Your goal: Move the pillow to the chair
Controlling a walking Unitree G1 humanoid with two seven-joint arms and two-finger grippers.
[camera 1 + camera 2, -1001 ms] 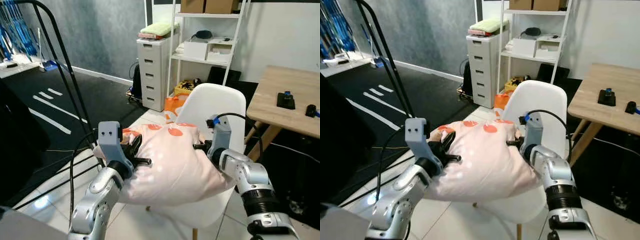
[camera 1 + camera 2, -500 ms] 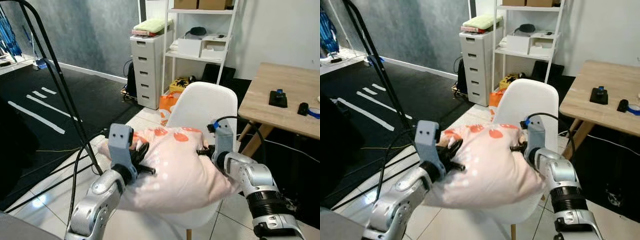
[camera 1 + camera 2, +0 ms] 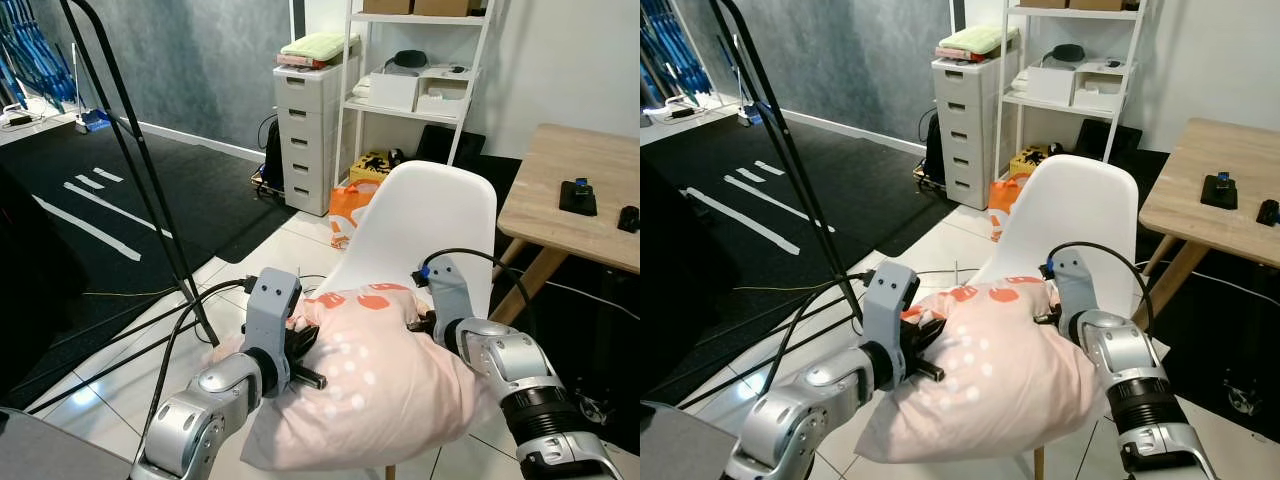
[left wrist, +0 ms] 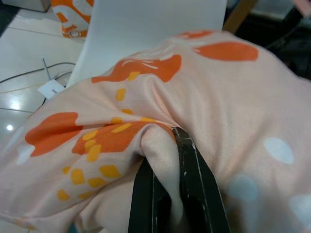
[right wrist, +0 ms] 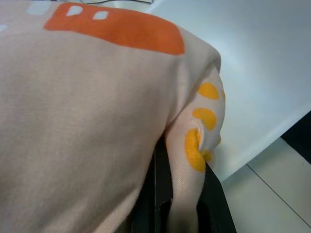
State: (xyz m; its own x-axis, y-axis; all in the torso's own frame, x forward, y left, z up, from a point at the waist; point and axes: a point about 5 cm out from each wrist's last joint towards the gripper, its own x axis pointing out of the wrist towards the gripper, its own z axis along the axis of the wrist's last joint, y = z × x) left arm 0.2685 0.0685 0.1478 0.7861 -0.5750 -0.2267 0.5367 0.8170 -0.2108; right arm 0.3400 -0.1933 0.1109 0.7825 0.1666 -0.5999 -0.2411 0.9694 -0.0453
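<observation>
A pale pink pillow point(image 3: 375, 380) with orange and white marks hangs in the air over the seat of a white shell chair point(image 3: 430, 215), its far edge near the backrest. My left gripper point(image 3: 300, 350) is shut on a fold of the pillow's left side; the left wrist view shows fabric pinched between its black fingers point(image 4: 194, 184). At the pillow's right corner my right gripper point(image 3: 420, 322) is shut on cloth, and the right wrist view shows that corner point(image 5: 197, 145) squeezed between the fingers, with the white chair shell point(image 5: 262, 63) just beyond.
A wooden table point(image 3: 580, 195) with small black items stands to the right of the chair. Behind the chair are a white drawer unit point(image 3: 310, 135) and a white shelf rack point(image 3: 420, 90). A black stand's tubes point(image 3: 140, 170) and cables point(image 3: 190, 300) cross the tiled floor at left.
Both grippers have lowered the pillow from in front of the backrest down toward the chair seat, still holding it. The camera view has shifted as well.
</observation>
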